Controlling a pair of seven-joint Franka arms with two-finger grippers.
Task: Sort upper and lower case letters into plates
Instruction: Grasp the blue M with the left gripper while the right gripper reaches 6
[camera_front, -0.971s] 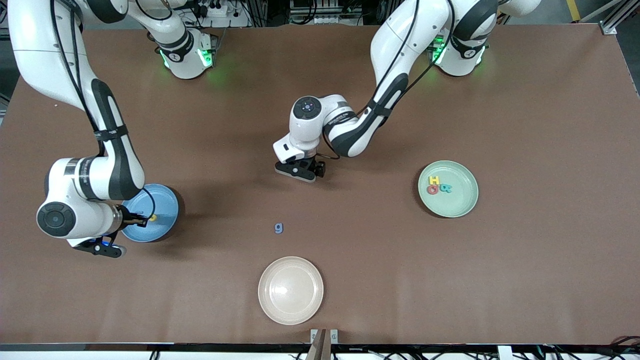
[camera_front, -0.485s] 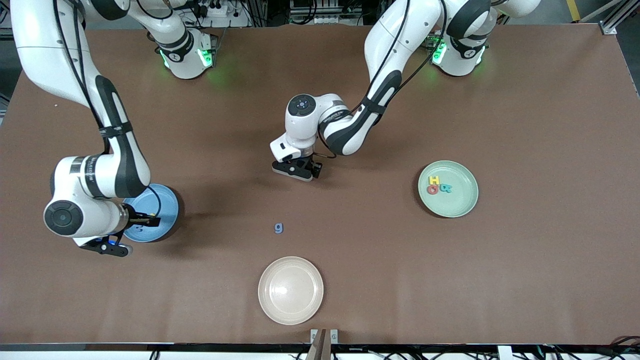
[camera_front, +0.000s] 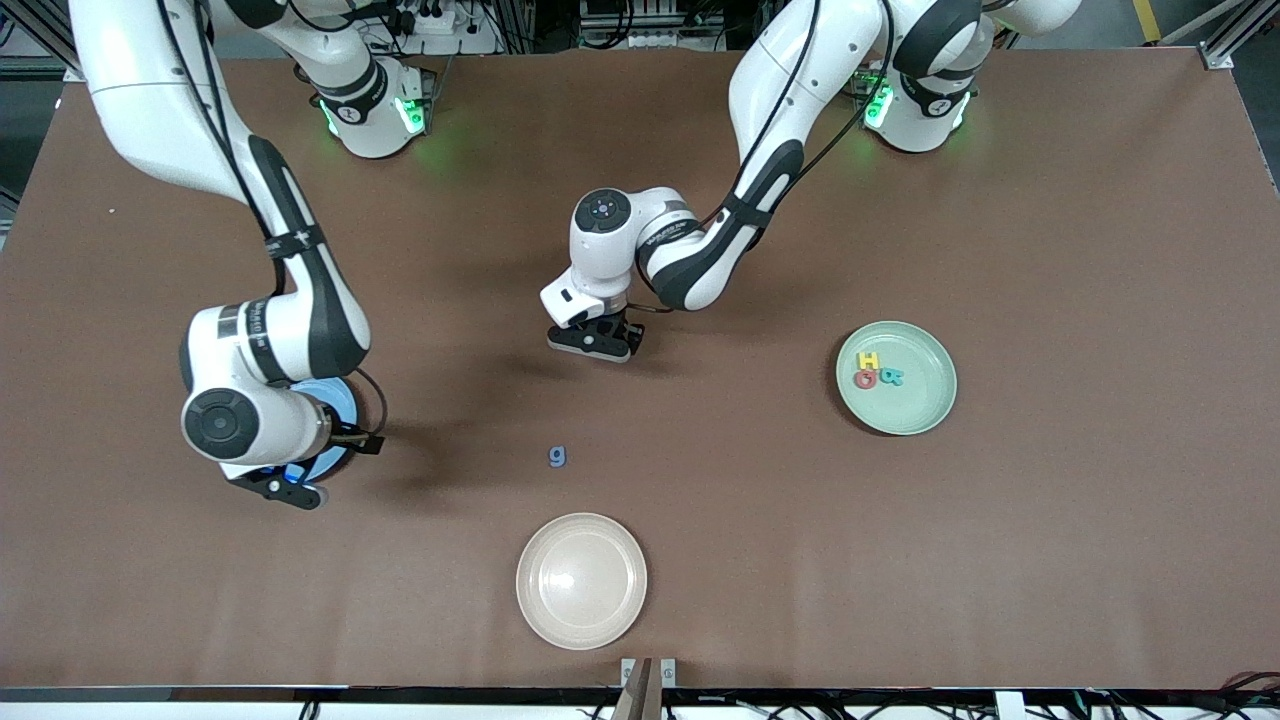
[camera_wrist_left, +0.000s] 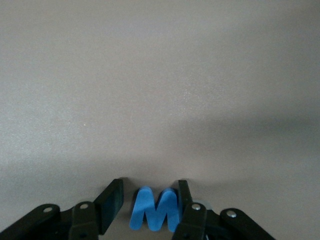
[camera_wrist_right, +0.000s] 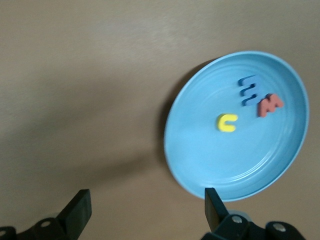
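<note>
My left gripper (camera_front: 597, 346) is low over the table's middle, open around a blue M (camera_wrist_left: 155, 210) that lies between its fingers; one finger touches the M and a gap shows at the other. The M is hidden in the front view. My right gripper (camera_front: 365, 441) is open and empty at the edge of the blue plate (camera_front: 338, 402), on the side toward the table's middle. The blue plate (camera_wrist_right: 235, 155) holds a yellow c (camera_wrist_right: 226, 122), a blue letter (camera_wrist_right: 249, 90) and a red letter (camera_wrist_right: 270, 104). The mint plate (camera_front: 915, 405) holds a yellow H (camera_front: 869, 360), a red G (camera_front: 865, 379) and a teal letter (camera_front: 892, 377). A blue g (camera_front: 557, 456) lies loose on the table.
A cream-beige plate (camera_front: 581, 580) stands empty, nearer to the front camera than the g. The right arm's forearm hangs over most of the blue plate. The brown table top (camera_front: 1050, 250) is bare toward the left arm's end apart from the mint plate.
My right gripper has moved off the blue plate toward the table's middle, leaving the yellow c on the plate. My left gripper has shifted only slightly above the M.
</note>
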